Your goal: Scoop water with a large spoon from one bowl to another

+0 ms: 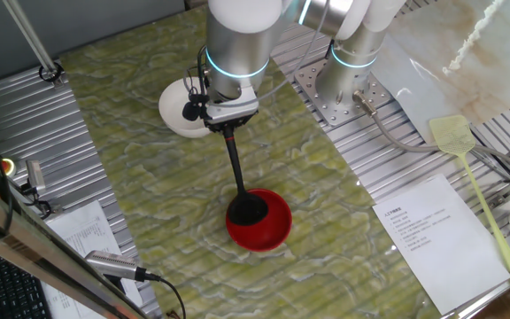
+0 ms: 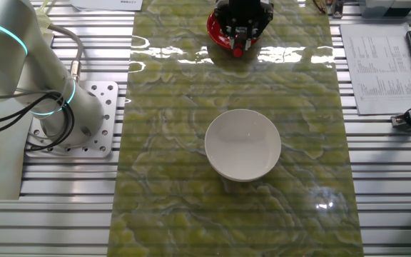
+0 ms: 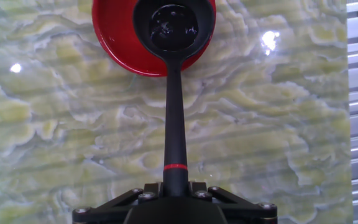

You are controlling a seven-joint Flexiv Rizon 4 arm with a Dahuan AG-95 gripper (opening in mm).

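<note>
From my remote seat the gripper [image 3: 174, 198] is clamped tight on the butt end of the black ladle [image 3: 174, 112], jaws closed around the handle just behind a thin red ring, so nothing but the ladle is in its hold. In the hand view the handle runs straight out from the fingers over the green marbled mat [image 3: 278, 124] and the round scoop sits inside the red bowl [image 3: 114, 46], over its near side. There's a glossy sheen in the scoop, which looks like water [image 3: 173, 25], though I honestly can't tell how much; the red bowl's own contents I can't make out either. One fixed view shows the gripper [image 1: 229, 127] up above the mat with the ladle slanting down into the red bowl, and the white bowl [image 1: 177, 115] partly hidden behind the arm, well apart from the red one. The other fixed view gives me what the first doesn't: the white bowl [image 2: 242, 145] fully in the open, sitting mid-mat, looking dry as far as I can see, while the red bowl at the far edge is mostly blocked by the hand. Off the mat there's a printed sheet [image 1: 436, 235] and a yellow fly swatter [image 1: 476, 190] on the slatted table [image 1: 60, 142].
</note>
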